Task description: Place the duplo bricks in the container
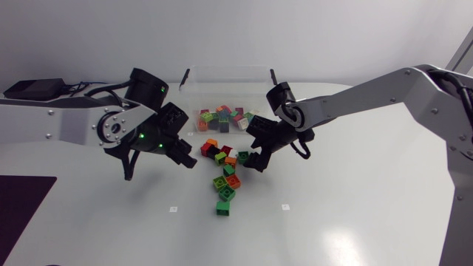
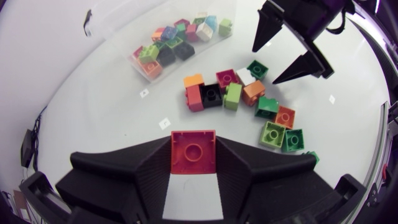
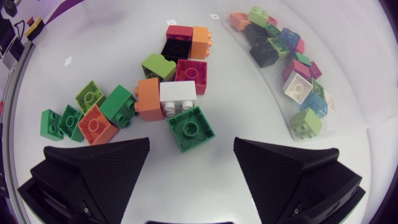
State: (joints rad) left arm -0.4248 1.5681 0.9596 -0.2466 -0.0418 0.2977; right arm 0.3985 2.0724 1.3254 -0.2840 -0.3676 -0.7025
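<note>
My left gripper (image 1: pixel 188 157) hangs left of a loose pile of duplo bricks (image 1: pixel 225 168), shut on a red brick (image 2: pixel 193 151) that sits between its fingers. My right gripper (image 1: pixel 256 157) stands open over the pile's right side. A dark green brick (image 3: pixel 190 128) lies just ahead of its fingertips, with a white brick (image 3: pixel 178 97) and an orange one (image 3: pixel 148 98) beyond. The clear container (image 1: pixel 222 72) stands at the back of the table and holds several coloured bricks (image 1: pixel 225 118). In the left wrist view the right gripper (image 2: pixel 289 51) hovers beyond the pile.
Green and orange bricks (image 1: pixel 224 191) trail from the pile toward the table's front. Small white markers (image 1: pixel 173 209) lie on the white tabletop. A dark mat (image 1: pixel 22 207) covers the front left corner.
</note>
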